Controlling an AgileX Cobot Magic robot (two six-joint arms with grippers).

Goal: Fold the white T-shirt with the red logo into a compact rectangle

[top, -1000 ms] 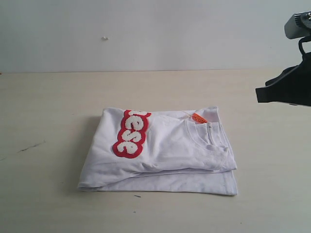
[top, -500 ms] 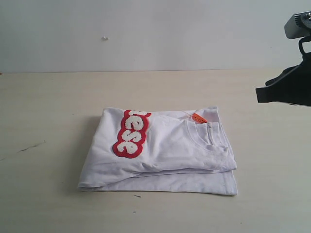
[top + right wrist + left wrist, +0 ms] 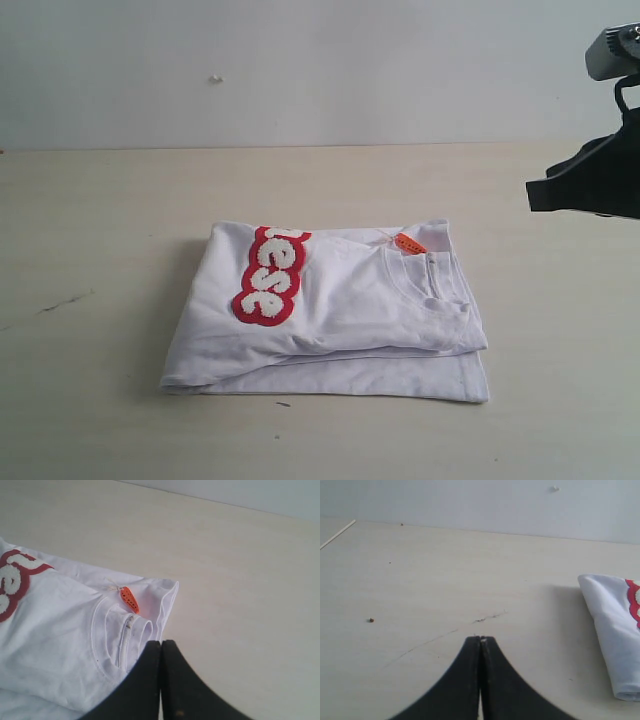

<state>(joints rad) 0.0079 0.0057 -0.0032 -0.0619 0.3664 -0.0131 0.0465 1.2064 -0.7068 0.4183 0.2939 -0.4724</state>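
The white T-shirt (image 3: 340,310) lies folded into a rough rectangle in the middle of the table, its ribbed neck and small orange tag (image 3: 408,243) toward the right. The red logo (image 3: 270,275) runs across its upper left part, partly folded under. My right gripper (image 3: 161,642) is shut and empty, held above the table beside the shirt's collar edge (image 3: 125,630). My left gripper (image 3: 480,639) is shut and empty too, over bare table well left of the shirt's folded edge (image 3: 615,630). In the exterior view only the right arm (image 3: 595,175) shows, raised at the right edge.
The pale wooden table (image 3: 100,250) runs back to a plain light wall (image 3: 300,70). A thin dark scratch (image 3: 490,616) and a small crumb (image 3: 371,620) mark the tabletop near the left gripper.
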